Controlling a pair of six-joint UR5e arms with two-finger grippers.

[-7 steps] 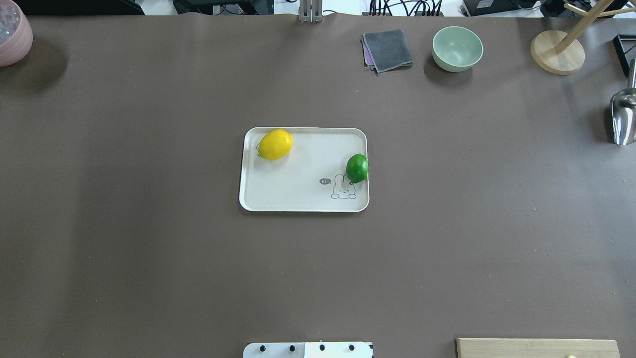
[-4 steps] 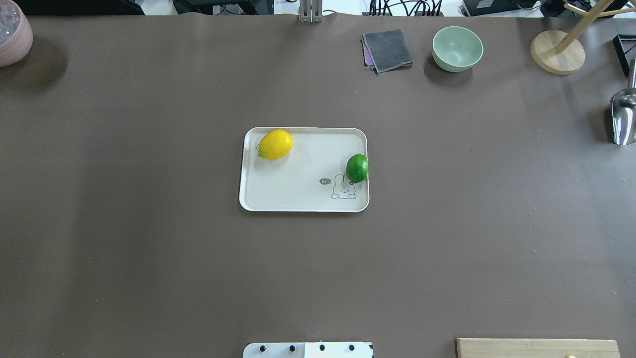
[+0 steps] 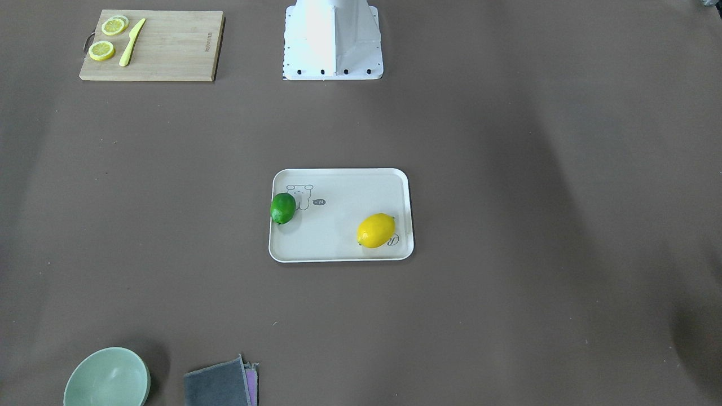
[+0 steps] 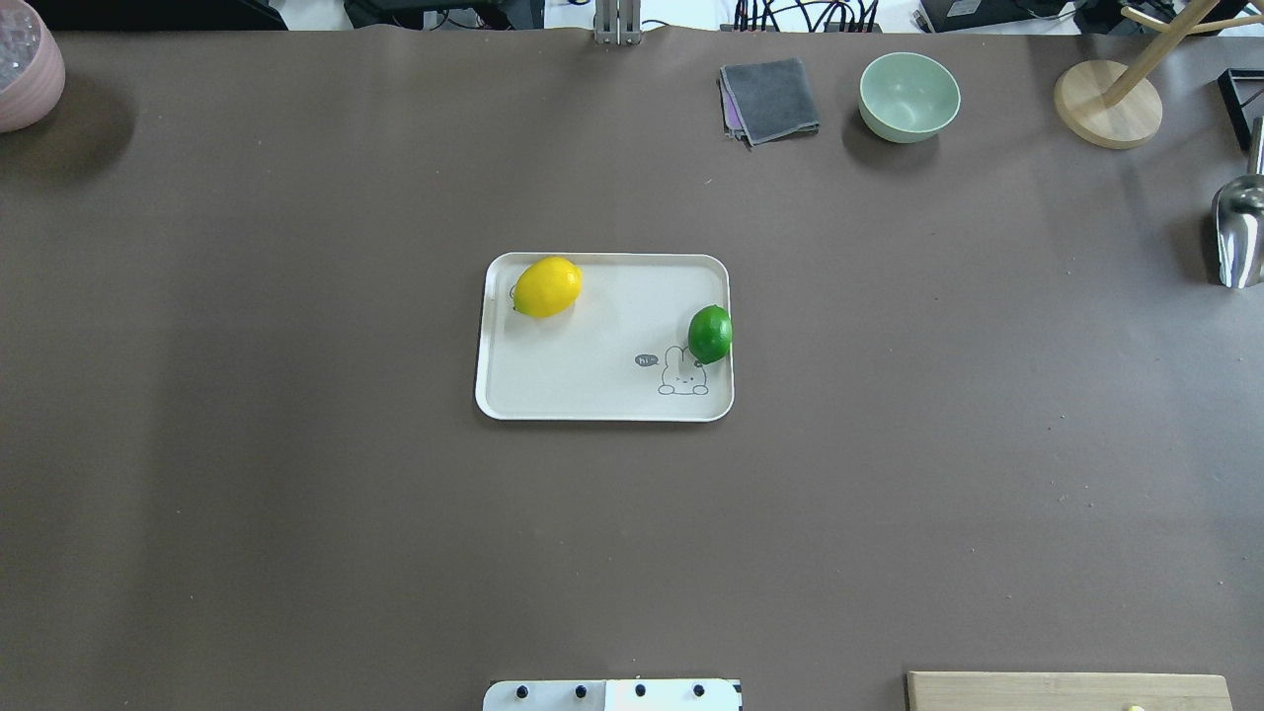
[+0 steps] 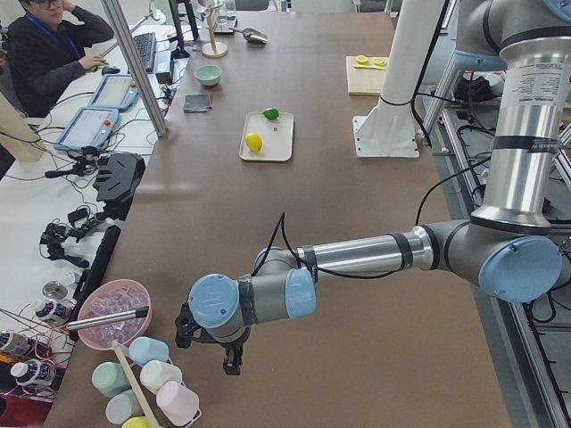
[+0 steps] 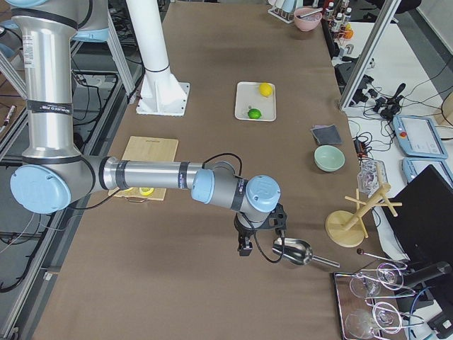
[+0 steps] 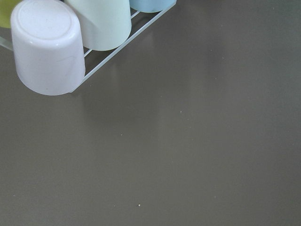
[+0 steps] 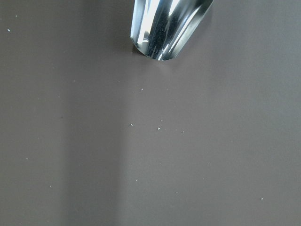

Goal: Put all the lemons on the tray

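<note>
The off-white tray [image 4: 592, 395] lies at the table's middle. The yellow lemon [image 4: 547, 286] sits in its far left corner and the green lemon [image 4: 710, 334] against its right rim. Both also show in the front view, yellow [image 3: 376, 230] and green [image 3: 282, 208], on the tray [image 3: 338, 251]. My left gripper [image 5: 230, 361] hangs far off at the table's left end and my right gripper [image 6: 245, 248] at its right end. They show only in the side views, and both are open. Neither wrist view shows fingers.
A bamboo cutting board [image 3: 169, 51] with lemon slices [image 3: 101, 51] and a knife lies near the base. A green bowl [image 4: 908, 96], grey cloth [image 4: 770, 99], wooden stand [image 4: 1106, 104] and metal scoop [image 4: 1239, 232] stand at the back right. Upturned cups [image 7: 47, 47] and a pink bowl [image 4: 25, 69] are at the left.
</note>
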